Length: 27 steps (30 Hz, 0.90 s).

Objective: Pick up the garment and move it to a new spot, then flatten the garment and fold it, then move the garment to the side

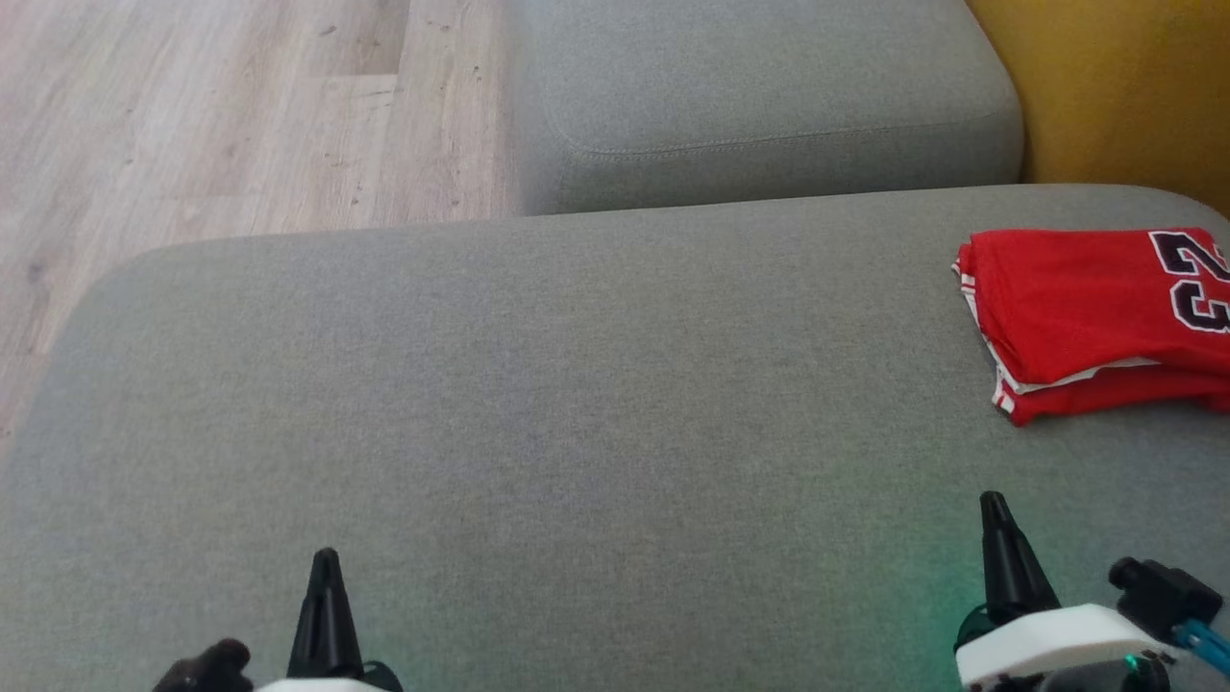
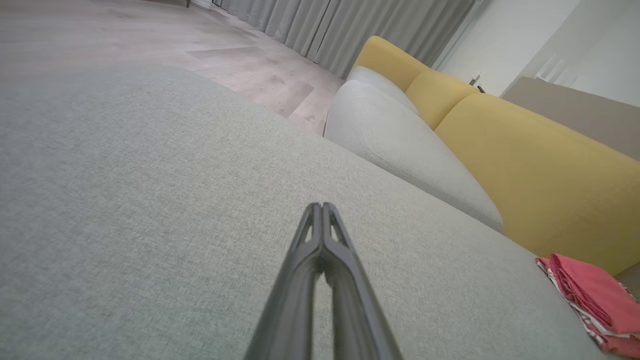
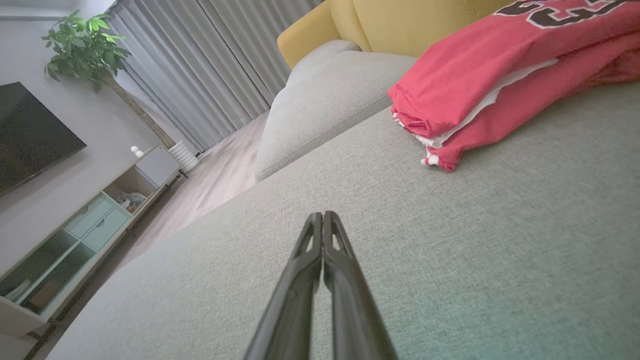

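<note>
At the right end of the grey sofa cushion (image 1: 577,384) lies the folded red garment (image 1: 1086,308) (dark numerals uppermost) — well apart from either claw. Both the left claw (image 1: 326,559) and the right claw (image 1: 993,502) — fingers pressed together, holding nothing — sit over the cushion's near part.

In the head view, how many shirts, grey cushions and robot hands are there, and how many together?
Shirts: 1, the red shirt
Grey cushions: 2, the near cushion and the far cushion
Hands: 2, the left hand and the right hand
Total: 5
</note>
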### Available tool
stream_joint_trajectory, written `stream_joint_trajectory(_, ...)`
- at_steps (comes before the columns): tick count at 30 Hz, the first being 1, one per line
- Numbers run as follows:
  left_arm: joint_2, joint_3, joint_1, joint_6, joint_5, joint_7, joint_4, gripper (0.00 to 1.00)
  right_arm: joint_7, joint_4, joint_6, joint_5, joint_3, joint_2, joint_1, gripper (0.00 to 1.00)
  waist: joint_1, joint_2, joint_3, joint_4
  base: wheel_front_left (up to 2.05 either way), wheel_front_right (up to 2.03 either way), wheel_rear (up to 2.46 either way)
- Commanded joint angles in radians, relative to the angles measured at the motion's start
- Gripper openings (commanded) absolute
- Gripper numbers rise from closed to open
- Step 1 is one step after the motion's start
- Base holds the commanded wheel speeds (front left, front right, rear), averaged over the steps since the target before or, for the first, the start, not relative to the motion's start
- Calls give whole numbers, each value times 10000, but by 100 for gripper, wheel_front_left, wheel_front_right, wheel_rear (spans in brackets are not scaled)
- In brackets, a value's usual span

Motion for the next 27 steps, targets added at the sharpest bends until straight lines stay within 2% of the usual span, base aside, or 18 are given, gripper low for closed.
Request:
stream_joint_trajectory(1, 135, 249, -546, -88, -294, 75, -284, 0, 69, -360, -2, 322, -46, 5, -613, 0, 0, -1, 9, -5, 0, 0, 0)
stream_joint_trajectory(27, 188, 811, -1128, -525, -3319, 774, -112, 0, 811, -478, -4, 3349, -502, 43, -1010, 0, -1, -1, 182, -102, 0, 0, 0)
